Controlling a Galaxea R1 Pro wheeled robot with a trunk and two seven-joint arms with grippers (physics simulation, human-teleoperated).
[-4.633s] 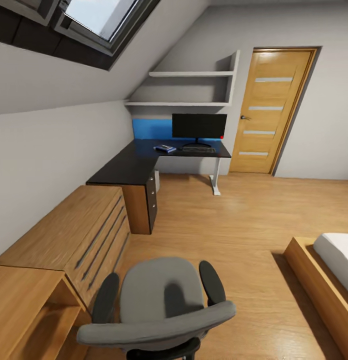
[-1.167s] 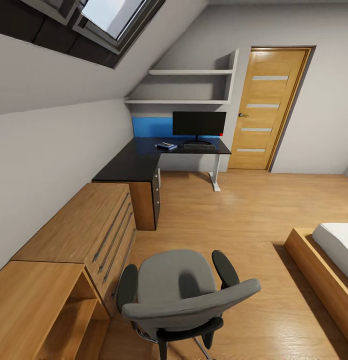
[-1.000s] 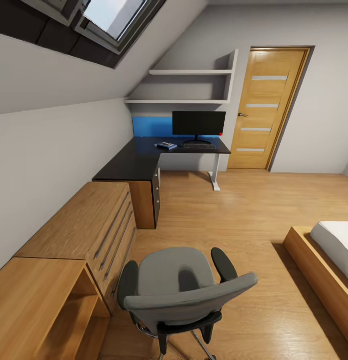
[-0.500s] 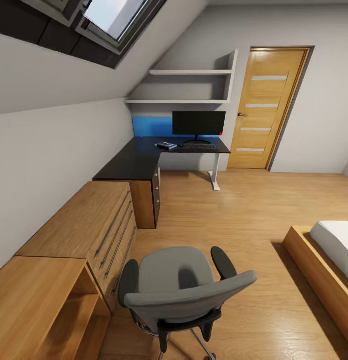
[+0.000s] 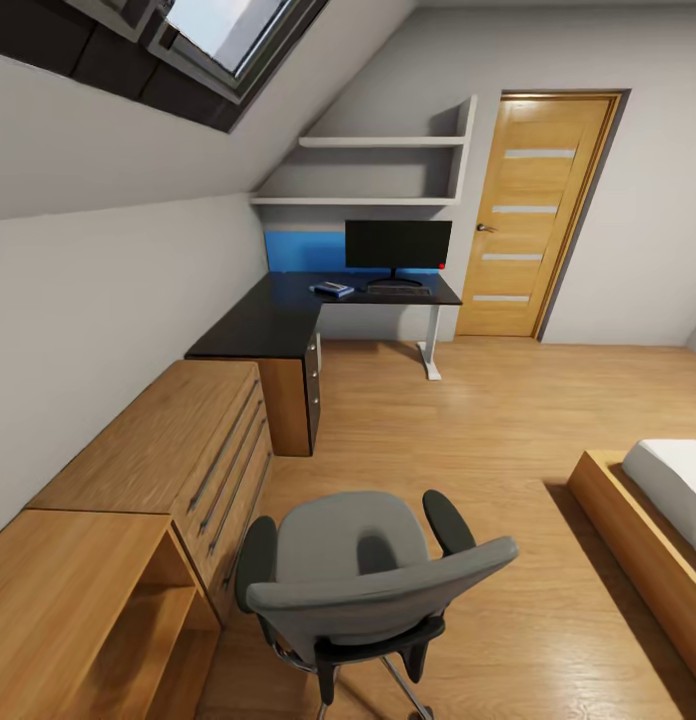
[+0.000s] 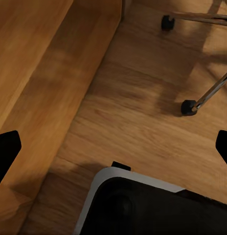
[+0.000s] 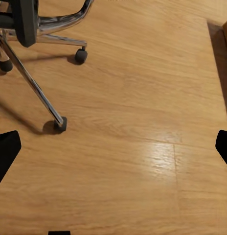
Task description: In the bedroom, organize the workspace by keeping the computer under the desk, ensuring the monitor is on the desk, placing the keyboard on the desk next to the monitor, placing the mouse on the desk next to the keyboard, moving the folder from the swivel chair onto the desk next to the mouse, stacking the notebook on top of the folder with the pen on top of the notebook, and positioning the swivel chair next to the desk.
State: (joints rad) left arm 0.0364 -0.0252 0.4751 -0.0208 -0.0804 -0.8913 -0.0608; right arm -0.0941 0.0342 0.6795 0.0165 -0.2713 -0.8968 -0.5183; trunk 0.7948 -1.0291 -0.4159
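Both grippers open, empty: left gripper (image 6: 113, 147), right gripper (image 7: 113, 147), fingertips at frame edges over floor (image 7: 143, 147). Chair (image 5: 363, 575) just ahead of them, desk (image 5: 288, 315) well beyond. Push the backrest squarely, slowly, steering clear of the cabinets (image 5: 178, 440).

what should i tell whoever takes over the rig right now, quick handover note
Grippers: left gripper and right gripper are both open and empty, pointing down at the wood floor.
Things: the swivel chair stands right in front of the robot, well away from the desk, its seat bare. The monitor is on the desk with the keyboard in front of it. The folder, with something small on top, lies on the desk beside the keyboard. Mouse, pen and computer are too small or hidden to tell.
Done: folder off the chair and on the desk.
Left: move the chair next to the desk.
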